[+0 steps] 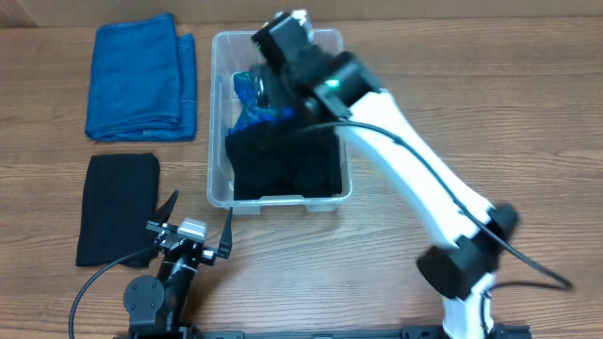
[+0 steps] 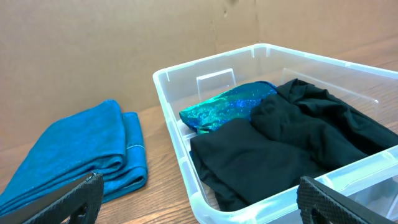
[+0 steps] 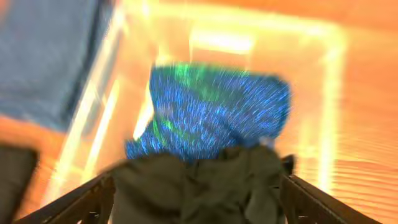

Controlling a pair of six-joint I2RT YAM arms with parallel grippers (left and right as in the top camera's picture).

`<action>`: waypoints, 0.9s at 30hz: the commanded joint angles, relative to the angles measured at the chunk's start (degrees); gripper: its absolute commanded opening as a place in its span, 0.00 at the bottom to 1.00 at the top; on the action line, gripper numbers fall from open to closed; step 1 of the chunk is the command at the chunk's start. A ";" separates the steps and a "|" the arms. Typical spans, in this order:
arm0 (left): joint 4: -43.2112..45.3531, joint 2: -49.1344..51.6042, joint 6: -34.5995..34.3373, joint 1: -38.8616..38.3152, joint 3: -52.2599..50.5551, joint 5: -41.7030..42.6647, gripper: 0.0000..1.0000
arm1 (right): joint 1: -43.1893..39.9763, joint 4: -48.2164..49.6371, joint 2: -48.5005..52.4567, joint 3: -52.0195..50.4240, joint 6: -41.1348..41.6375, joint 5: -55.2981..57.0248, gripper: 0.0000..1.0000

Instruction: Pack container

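Note:
The clear container [image 1: 216, 122] stands at mid-table. Inside it a crumpled black cloth [image 1: 283, 168] fills the near half, and a shimmering blue-green cloth [image 1: 249, 99] lies behind it. My right arm [image 1: 377, 122] reaches over the container. In the right wrist view, which is blurred, the right gripper [image 3: 196, 182] stands open just above the black cloth [image 3: 193, 186], its fingers wide apart on either side, with the shiny blue cloth [image 3: 214, 112] beyond. My left gripper [image 1: 198, 218] rests open near the front edge, facing the container's near corner [image 2: 205, 205] with nothing between its fingers.
A folded blue towel [image 1: 141, 77] lies at the back left, beside the container, and shows again in the left wrist view [image 2: 81, 155]. A folded black cloth [image 1: 118, 207] lies at the front left, next to the left gripper. The right arm's base [image 1: 462, 282] stands at the front right.

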 commanded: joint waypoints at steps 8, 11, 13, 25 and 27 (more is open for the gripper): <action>0.02 -0.37 1.07 0.31 -0.22 0.04 1.00 | -30.95 -13.27 -7.91 0.48 10.51 -0.42 1.00; 0.02 -0.37 1.07 0.31 -0.22 0.04 1.00 | -41.55 -14.93 -7.30 0.11 10.49 -3.15 1.00; 0.02 -0.37 1.07 0.31 -0.22 0.04 1.00 | -47.74 -16.31 -5.92 0.11 10.51 -3.63 1.00; 0.02 -0.37 1.07 0.31 -0.22 0.04 1.00 | -56.70 -12.13 6.62 0.11 10.47 -9.11 1.00; 0.02 -0.37 1.07 0.31 -0.22 0.04 1.00 | -56.70 -12.00 7.13 0.11 10.45 -9.09 1.00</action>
